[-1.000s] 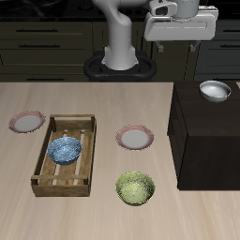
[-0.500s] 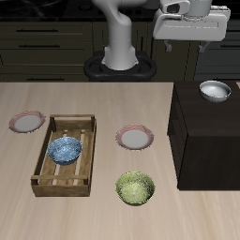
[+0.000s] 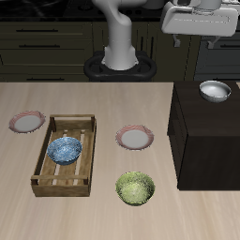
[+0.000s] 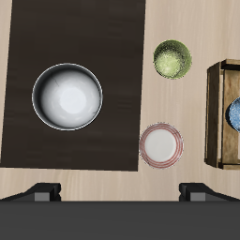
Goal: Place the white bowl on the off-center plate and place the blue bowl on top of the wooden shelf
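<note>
The white bowl [image 3: 215,90] stands on the flat top of the dark wooden shelf [image 3: 206,141]; the wrist view shows the bowl [image 4: 67,97] on the shelf [image 4: 112,56] from above. The blue bowl [image 3: 65,149] lies inside the light slatted crate [image 3: 64,155], and its edge shows in the wrist view [image 4: 234,114]. The off-center plate [image 3: 27,121] lies beyond the crate, near the table's side edge. My gripper [image 3: 199,36] hangs high above the table's back, up over the shelf. It is open and empty, with its fingertips [image 4: 44,192] wide apart.
A second pink-rimmed plate [image 3: 136,139] lies mid-table between the crate and the shelf and shows in the wrist view [image 4: 161,145]. A yellow-green bowl [image 3: 135,187] sits near the table's front edge. The robot's base [image 3: 120,58] stands at the back.
My gripper has risen and shifted sideways toward the shelf side. Nothing on the table has moved.
</note>
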Tool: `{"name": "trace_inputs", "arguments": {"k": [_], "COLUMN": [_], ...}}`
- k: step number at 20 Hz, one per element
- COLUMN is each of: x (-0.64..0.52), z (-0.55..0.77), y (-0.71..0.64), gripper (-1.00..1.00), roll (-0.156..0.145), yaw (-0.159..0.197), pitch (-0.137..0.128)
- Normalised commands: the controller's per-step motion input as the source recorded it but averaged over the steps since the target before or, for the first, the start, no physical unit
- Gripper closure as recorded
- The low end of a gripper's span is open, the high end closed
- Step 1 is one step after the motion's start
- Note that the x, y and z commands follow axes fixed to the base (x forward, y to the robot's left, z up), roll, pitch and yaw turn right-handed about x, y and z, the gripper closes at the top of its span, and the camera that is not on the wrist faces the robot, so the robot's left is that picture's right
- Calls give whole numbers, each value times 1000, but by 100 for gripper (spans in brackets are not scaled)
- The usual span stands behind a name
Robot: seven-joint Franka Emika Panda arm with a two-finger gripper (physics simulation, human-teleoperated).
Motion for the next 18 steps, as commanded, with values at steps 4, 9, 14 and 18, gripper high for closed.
{"name": "trace_inputs", "arguments": {"k": [4, 9, 14, 18], "x": [174, 169, 184, 121], "z": [46, -1, 44, 63], "y": [82, 179, 150, 64], "gripper": [-100, -100, -100, -100], "roll": [-24, -9, 7, 0], "yaw": [7, 14, 5, -7], "pitch": [-8, -14, -11, -25]}}
